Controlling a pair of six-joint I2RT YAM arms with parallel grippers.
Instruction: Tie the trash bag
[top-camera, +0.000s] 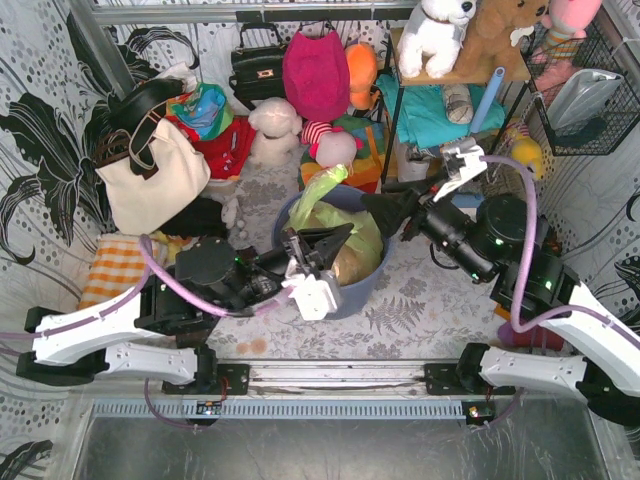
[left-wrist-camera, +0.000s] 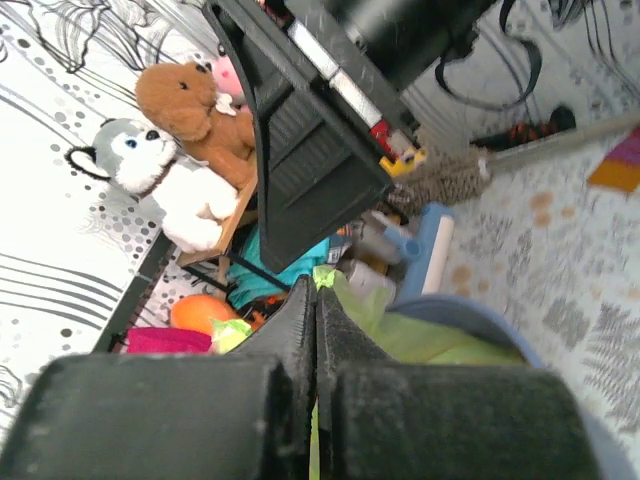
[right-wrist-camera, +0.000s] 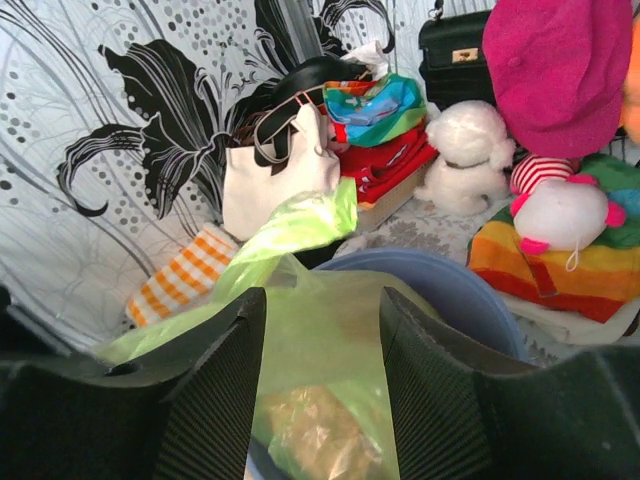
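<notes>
patterned cloth (top-camera: 420, 310), toys (top-camera: 275, 125) behind bin (top-camera: 365, 292) (bag (top-camera: 355, 232) inside)

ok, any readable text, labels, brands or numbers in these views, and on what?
No readable text in any view.
Gold clasp on the black handbag: too small to tell if it bears a brand.
No print shows on the trash bag or bin.

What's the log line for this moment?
left tool: shut on trash bag | right tool: open, straddling trash bag | trash bag: in bin, untied
</notes>
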